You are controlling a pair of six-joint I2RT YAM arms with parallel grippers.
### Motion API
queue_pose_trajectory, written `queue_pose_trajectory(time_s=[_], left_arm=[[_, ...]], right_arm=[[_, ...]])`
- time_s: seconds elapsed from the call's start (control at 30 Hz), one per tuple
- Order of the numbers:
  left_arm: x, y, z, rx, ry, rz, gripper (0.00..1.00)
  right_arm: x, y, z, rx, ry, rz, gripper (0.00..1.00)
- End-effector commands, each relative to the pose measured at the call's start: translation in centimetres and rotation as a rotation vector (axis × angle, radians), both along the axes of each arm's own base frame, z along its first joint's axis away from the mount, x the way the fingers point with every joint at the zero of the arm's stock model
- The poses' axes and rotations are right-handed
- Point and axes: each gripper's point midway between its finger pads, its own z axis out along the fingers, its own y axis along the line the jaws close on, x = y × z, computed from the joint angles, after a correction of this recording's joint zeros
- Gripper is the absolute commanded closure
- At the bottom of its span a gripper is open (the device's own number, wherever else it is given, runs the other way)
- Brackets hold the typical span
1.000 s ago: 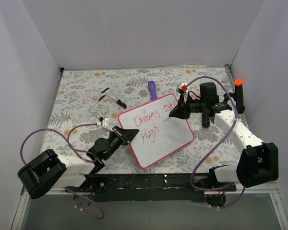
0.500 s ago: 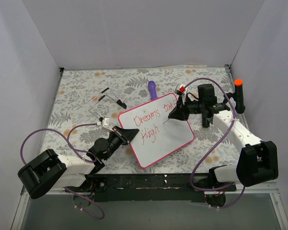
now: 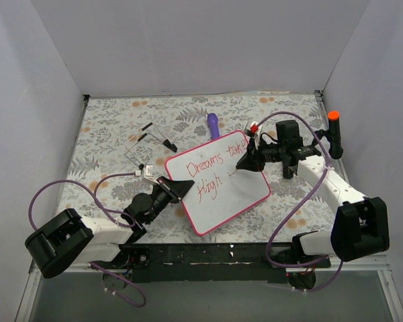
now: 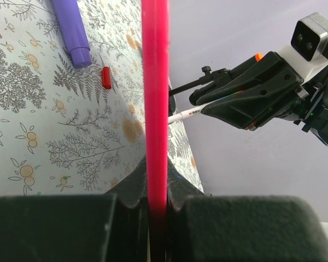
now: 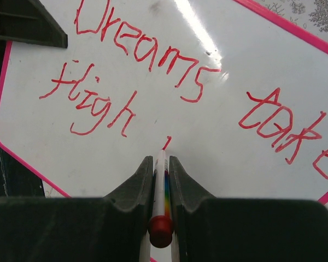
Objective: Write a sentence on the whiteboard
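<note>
Mid-writing. Steadies the small white, pink-red-framed whiteboard, held up over the middle of the floral table, with the left gripper clamped on its frame. Pinches a slim white marker in the closed right gripper, tip just past the thin red handwritten sentence. Next likely needs light, steady contact, continuing rightward.

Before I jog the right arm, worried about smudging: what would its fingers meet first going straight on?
Probably the whiteboard: the marker they hold seems to touch it just after the sentence.

centre: whiteboard; left pincer on its left edge, right pincer with marker over it
back: purple stick, wire frame in way
free: worktop far-left corner
</note>
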Motion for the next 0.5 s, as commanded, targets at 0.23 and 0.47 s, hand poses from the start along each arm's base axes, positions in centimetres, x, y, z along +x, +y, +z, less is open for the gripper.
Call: queue_pose_trajectory(time_s=[0.23, 0.47], left_arm=[[-0.6, 0.4, 7.7, -0.246, -0.161, -0.014, 1.00], [-0.6, 0.4, 7.7, -0.246, -0.161, -0.014, 1.00]], right_arm=[[-2.7, -0.1, -1.2, -0.038, 0.006, 0.070, 0.99], [-0.2, 0.4, 0.7, -0.031, -0.034, 0.037, 0.99]])
